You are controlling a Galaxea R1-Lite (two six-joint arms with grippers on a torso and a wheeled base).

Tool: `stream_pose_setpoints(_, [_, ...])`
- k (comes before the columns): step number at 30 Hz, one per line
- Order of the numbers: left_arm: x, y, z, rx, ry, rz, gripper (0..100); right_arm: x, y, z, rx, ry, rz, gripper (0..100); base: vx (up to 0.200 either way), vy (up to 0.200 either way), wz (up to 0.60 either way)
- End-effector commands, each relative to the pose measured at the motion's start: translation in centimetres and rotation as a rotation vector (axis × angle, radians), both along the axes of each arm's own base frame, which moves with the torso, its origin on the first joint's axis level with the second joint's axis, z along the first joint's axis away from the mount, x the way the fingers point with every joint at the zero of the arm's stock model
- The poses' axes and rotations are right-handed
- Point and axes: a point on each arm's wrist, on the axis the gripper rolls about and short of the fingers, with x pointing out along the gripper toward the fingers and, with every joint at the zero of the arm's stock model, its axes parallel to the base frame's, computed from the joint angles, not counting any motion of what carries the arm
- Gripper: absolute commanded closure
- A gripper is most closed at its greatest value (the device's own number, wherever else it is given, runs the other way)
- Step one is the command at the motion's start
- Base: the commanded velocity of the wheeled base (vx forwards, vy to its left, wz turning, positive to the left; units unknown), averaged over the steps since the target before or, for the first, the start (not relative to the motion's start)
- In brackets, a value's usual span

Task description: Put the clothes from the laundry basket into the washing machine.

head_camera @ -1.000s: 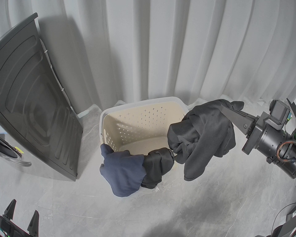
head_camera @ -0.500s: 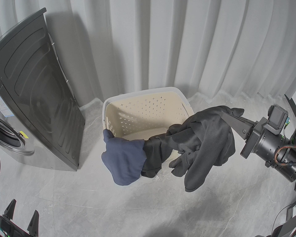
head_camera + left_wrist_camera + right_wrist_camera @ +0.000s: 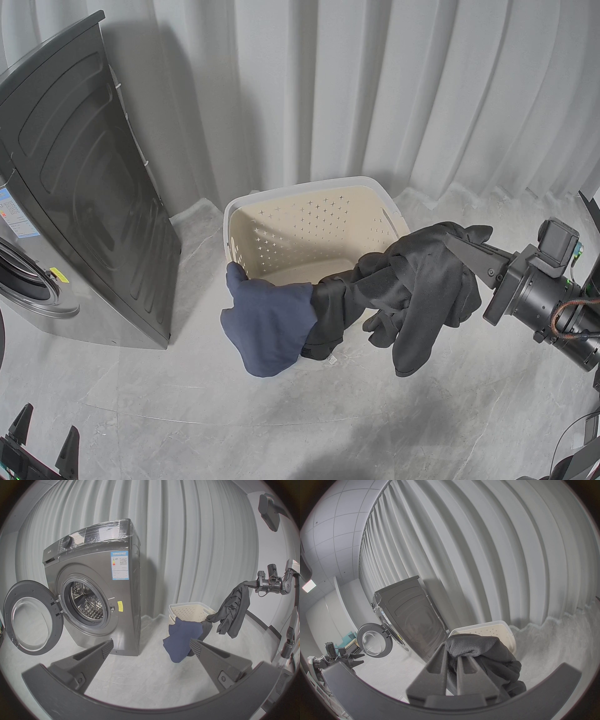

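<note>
My right gripper (image 3: 459, 240) is shut on a black garment (image 3: 422, 290), holding it above the floor beside the right rim of the cream laundry basket (image 3: 312, 219). One end of the black garment (image 3: 232, 611) still trails over the basket's front edge. A navy garment (image 3: 269, 325) drapes over the basket's front wall down to the floor. The grey washing machine (image 3: 100, 586) stands at the left with its round door (image 3: 29, 616) swung open and the drum (image 3: 86, 600) showing. Low at my left, the left gripper (image 3: 150, 645) stands open, holding nothing.
White curtains (image 3: 350, 94) hang behind the basket and the machine. The pale marble-look floor (image 3: 250, 419) stretches bare between the basket, the machine and me. The curtain hem bunches on the floor at the right (image 3: 500, 194).
The head view has shifted, so the basket and machine sit further right in it. The black garment's held end has come slightly nearer the basket.
</note>
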Motion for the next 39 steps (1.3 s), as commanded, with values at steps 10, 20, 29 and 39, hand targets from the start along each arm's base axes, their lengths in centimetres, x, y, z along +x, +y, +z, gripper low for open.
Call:
stream_pose_setpoints(10, [0.0,0.0,-0.4,-0.001,0.003,0.001,0,1.0,-0.1,-0.2,-0.005,0.012,-0.031,100,0.0,0.2,0.0])
stream_pose_setpoints(20, [0.0,0.0,-0.4,-0.001,0.003,0.001,0,1.3,0.1,-0.5,0.005,0.034,-0.031,100,0.0,0.2,0.0])
stream_pose_setpoints(29, [0.0,0.0,-0.4,-0.001,0.003,0.003,0,2.0,0.5,-0.7,0.01,0.039,-0.087,100,0.0,0.067,0.0])
stream_pose_setpoints(39, [0.0,0.0,-0.4,-0.001,0.003,0.003,0,2.1,0.5,-0.8,0.007,0.044,-0.097,100,-0.2,0.0,0.0])
